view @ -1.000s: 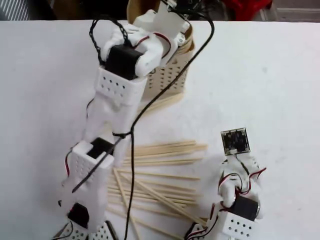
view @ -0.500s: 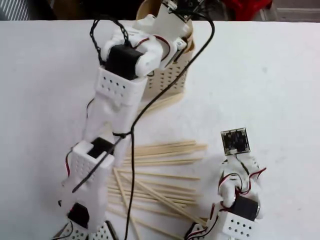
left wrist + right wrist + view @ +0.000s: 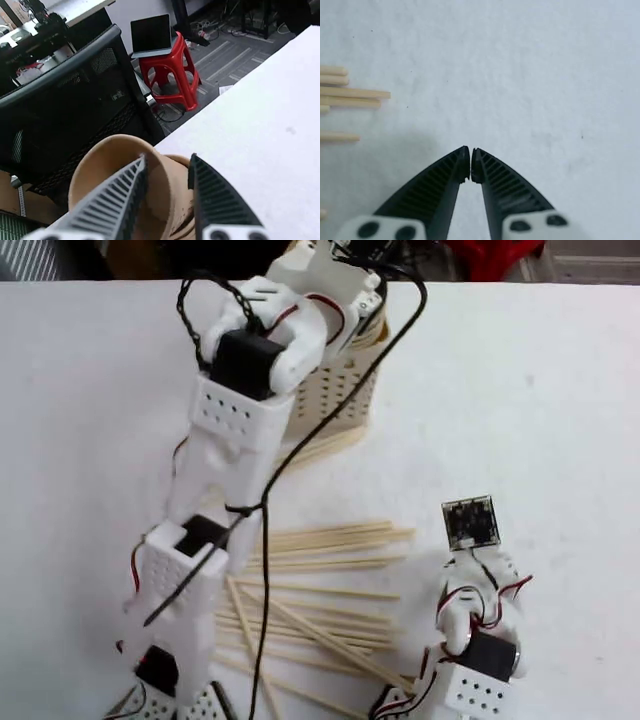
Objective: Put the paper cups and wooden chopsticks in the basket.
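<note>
My left gripper [image 3: 167, 162] holds a tan paper cup [image 3: 107, 170] by its wall, one finger inside the rim and one outside. In the high view the left arm [image 3: 240, 390] stretches over the cream perforated basket [image 3: 335, 390] at the table's far edge, hiding its opening. Several wooden chopsticks [image 3: 330, 540] lie scattered on the white table between the two arms, and a few more lie against the basket's foot [image 3: 325, 448]. My right gripper [image 3: 470, 164] is shut and empty just above bare table, with chopstick ends [image 3: 350, 92] off to one side.
The table's far edge [image 3: 210, 120] runs close behind the basket. Beyond it stand a black mesh chair [image 3: 75, 100] and a red stool [image 3: 170, 75]. A black cable [image 3: 400, 335] hangs across the left arm. The white table [image 3: 540, 420] stretches away to the right of the basket.
The left arm has pushed a little farther over the basket toward the table's far edge, covering more of its opening. The right arm has kept still.
</note>
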